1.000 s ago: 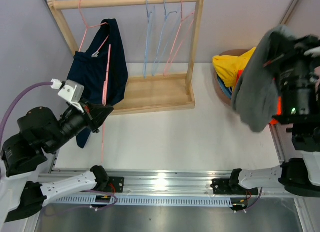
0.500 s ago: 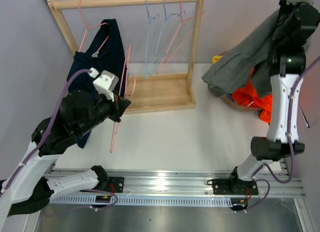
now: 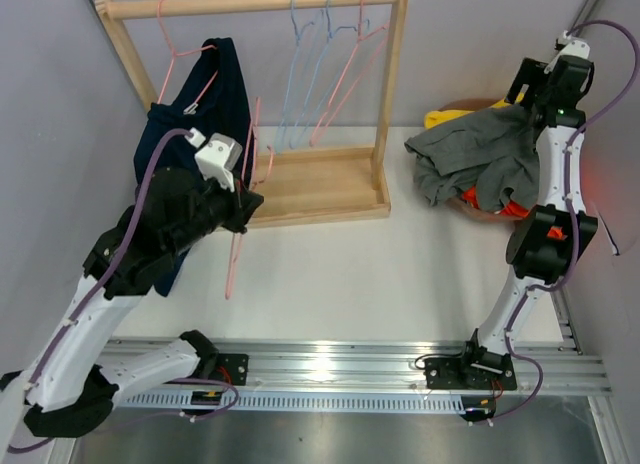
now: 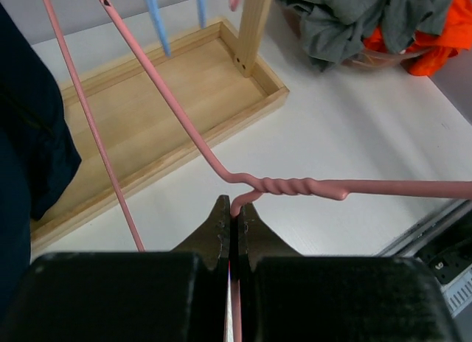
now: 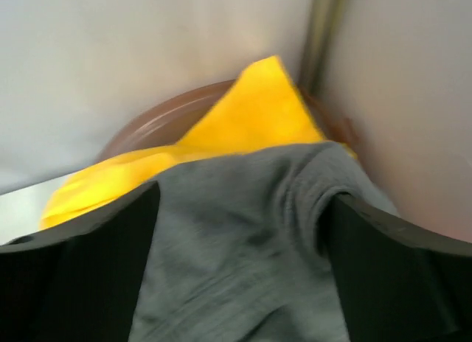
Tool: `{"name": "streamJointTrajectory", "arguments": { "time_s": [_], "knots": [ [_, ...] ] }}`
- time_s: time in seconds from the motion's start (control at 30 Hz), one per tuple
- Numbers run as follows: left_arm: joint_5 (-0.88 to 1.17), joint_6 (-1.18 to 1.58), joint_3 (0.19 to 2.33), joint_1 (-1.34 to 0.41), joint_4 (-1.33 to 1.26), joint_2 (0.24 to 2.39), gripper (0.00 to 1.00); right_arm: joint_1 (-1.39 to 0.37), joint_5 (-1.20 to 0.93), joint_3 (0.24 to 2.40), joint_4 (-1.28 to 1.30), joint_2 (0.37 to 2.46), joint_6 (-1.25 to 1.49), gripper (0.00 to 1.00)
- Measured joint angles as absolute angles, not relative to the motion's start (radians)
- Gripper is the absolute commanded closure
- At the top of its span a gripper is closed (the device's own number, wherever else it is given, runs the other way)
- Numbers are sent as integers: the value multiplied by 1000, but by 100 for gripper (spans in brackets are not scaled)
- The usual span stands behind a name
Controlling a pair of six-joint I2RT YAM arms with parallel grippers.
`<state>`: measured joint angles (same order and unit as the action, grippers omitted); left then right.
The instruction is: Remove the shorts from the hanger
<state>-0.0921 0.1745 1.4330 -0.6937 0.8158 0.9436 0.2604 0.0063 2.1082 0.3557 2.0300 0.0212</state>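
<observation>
Left gripper (image 4: 232,222), pressed together, pinches a bare pink hanger (image 4: 295,187). Navy shorts (image 3: 205,114) hang on the wooden rack (image 3: 250,1), upper left. Right gripper (image 5: 236,239), fingers spread wide, hovers over grey shorts (image 3: 470,154) heaped on yellow shorts (image 5: 243,106), upper right.

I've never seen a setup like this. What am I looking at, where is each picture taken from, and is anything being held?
These are two robot arms bolted to the edge of a table. One picture looks down from above; the other two come from a small camera on each wrist. On the table stand a wooden rack, with navy shorts hanging beside empty hangers, and a bowl piled with grey shorts, orange shorts and yellow shorts. The left hand is pinched shut on a bare pink hanger. The right hand is open above the grey shorts, holding nothing.
</observation>
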Motion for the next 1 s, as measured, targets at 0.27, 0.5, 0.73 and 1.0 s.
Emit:
{"name": "streamJointTrajectory", "arguments": {
  "time_s": [0.27, 0.5, 0.73, 1.0],
  "knots": [
    [62, 184, 1567, -410, 820, 1108, 100, 133, -27, 1655, 359, 1657, 71, 0],
    [353, 271, 1636, -237, 712, 1190, 100, -12, -31, 1332, 311, 1183, 155, 1],
    [563, 414, 1844, -172, 533, 1433, 100, -304, 28, 1102, 323, 870, 208, 0],
    [614, 530, 2162, -142, 427, 1698, 100, -556, 190, 981, 398, 729, 253, 1]
  ]
}}
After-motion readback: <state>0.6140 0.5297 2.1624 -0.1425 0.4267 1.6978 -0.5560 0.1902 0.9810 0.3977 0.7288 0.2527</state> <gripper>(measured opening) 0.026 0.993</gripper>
